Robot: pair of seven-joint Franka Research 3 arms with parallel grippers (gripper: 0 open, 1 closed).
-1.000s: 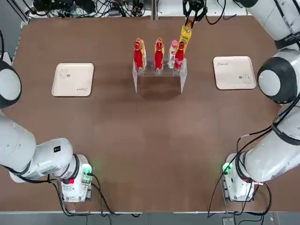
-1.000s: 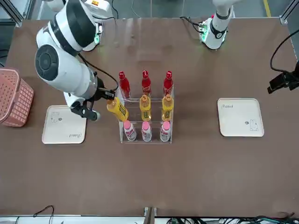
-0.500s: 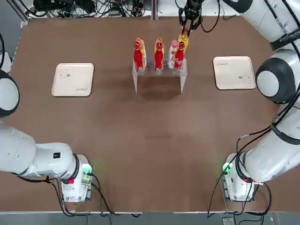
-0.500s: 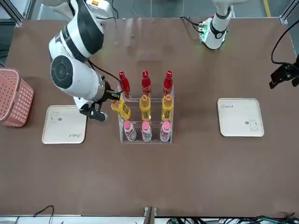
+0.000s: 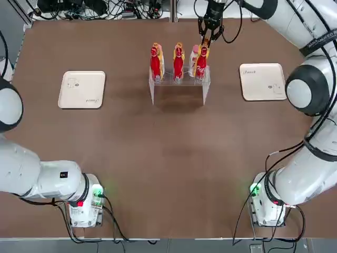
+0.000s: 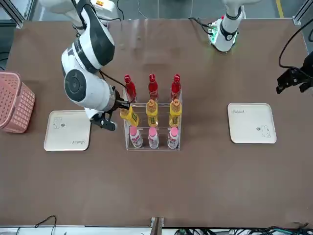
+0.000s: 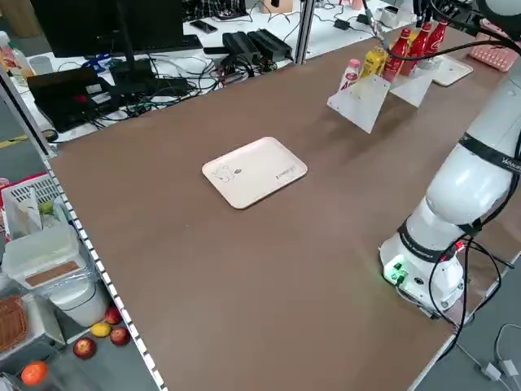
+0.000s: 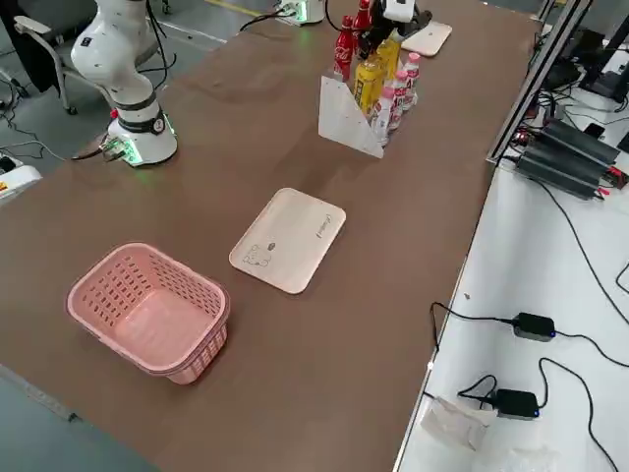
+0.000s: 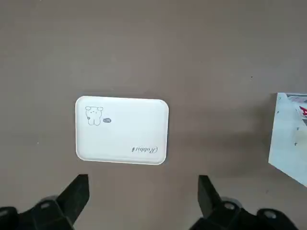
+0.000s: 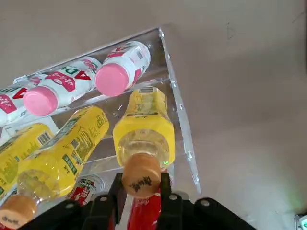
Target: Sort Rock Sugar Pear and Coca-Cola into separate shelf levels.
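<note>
My right gripper is shut on the orange cap of a Rock Sugar Pear bottle. The bottle is tilted, its base at the end slot of the clear stepped shelf's middle row. In the right wrist view the held bottle hangs from my right gripper, next to another yellow bottle. Two yellow bottles stand in that row. Three Coca-Cola bottles fill the row nearest my bases. My left gripper hovers open above a white tray.
Three pink bottles stand in the shelf's row farthest from my bases. White trays lie to either side of the shelf. A pink basket sits beyond the right tray, and cables run along the far edge.
My right gripper has carried the yellow bottle from beside the shelf's end into the end slot of the middle row. The left gripper has shifted only slightly.
</note>
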